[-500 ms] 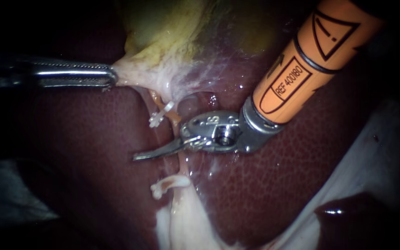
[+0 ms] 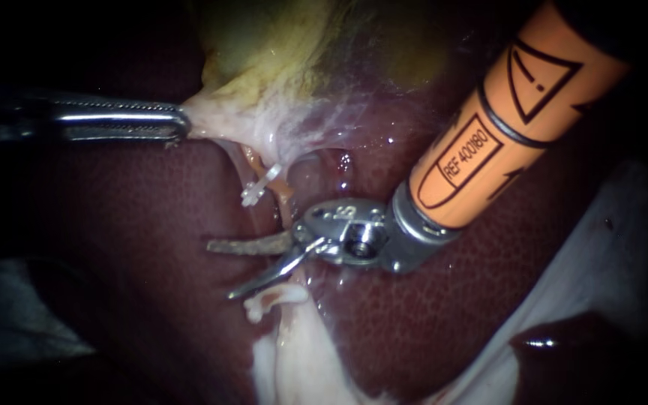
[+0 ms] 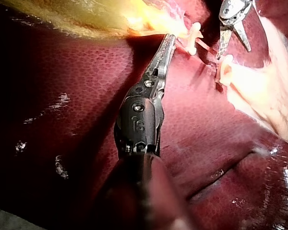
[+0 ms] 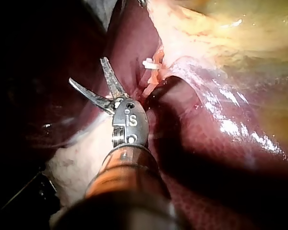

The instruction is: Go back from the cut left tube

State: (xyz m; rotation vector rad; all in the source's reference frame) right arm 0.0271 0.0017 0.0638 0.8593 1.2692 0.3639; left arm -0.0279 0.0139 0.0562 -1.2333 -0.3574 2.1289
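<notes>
Now the right instrument (image 2: 221, 269) (image 4: 87, 70) holds its two blade-like jaws spread in a V, with a clear gap and nothing gripped between them. At the root of that V lies the orange tube (image 2: 283, 192), which runs from there up toward the gallbladder (image 2: 279, 45). The instrument's metal head hides the stretch next to the jaws, so the cut itself cannot be made out. Just above the upper jaw, a white clip (image 2: 261, 184) (image 3: 194, 34) sits across the tube. Just beside the lower jaw, a second clip (image 2: 271, 297) (image 3: 225, 71) caps a pale stump that runs down into white tissue. Well apart from these jaws, the left instrument (image 2: 178, 124) (image 3: 171, 40) has its jaws clamped on the gallbladder's pale edge, which is drawn out to a point. The dark red liver (image 2: 429, 300) lies beneath both instruments.
</notes>
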